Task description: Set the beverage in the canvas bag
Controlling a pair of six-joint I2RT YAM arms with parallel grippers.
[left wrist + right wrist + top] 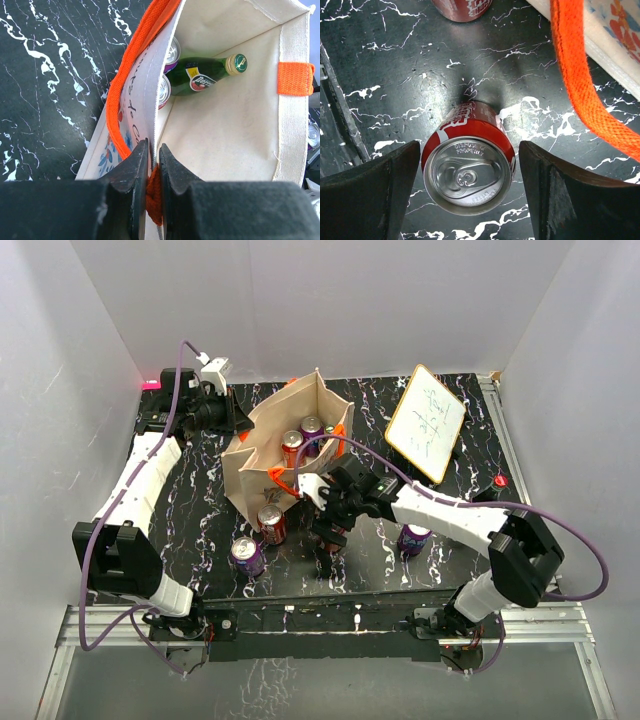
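Upright on the black, white-veined tabletop [200,490], just off the near side of the boxy beige canvas bag [255,468]: a red aluminium soda can [470,165], pull-tab end up, outside the bag. Over it the right gripper [475,187], jaws wide apart, one dark finger [370,195] close on either side of the can (touching or not, cannot tell). In the same wrist view, beside the bag's flower-printed wall, an orange woven loop handle [575,75] hanging down past the can.

At the far-left part of the bag's rim, the left gripper [154,150], jaws together, clamped on the canvas edge right where an orange strap is sewn on. Bag mouth gaping upward. Inside the bag: a green glass bottle [200,75] with a gold cap, lying tilted against one wall, and two silver-topped cans beside it, one purple [173,50] and one red [164,90].

Outside, by the bag's near-left corner: a second red can [271,524], upright, and a purple can [247,555] a little nearer the arm bases. Right of the bag, partly hidden under the right arm, another purple can [413,537]. Further right of the bag, toward the far side, a white rectangular board with handwriting [427,422]
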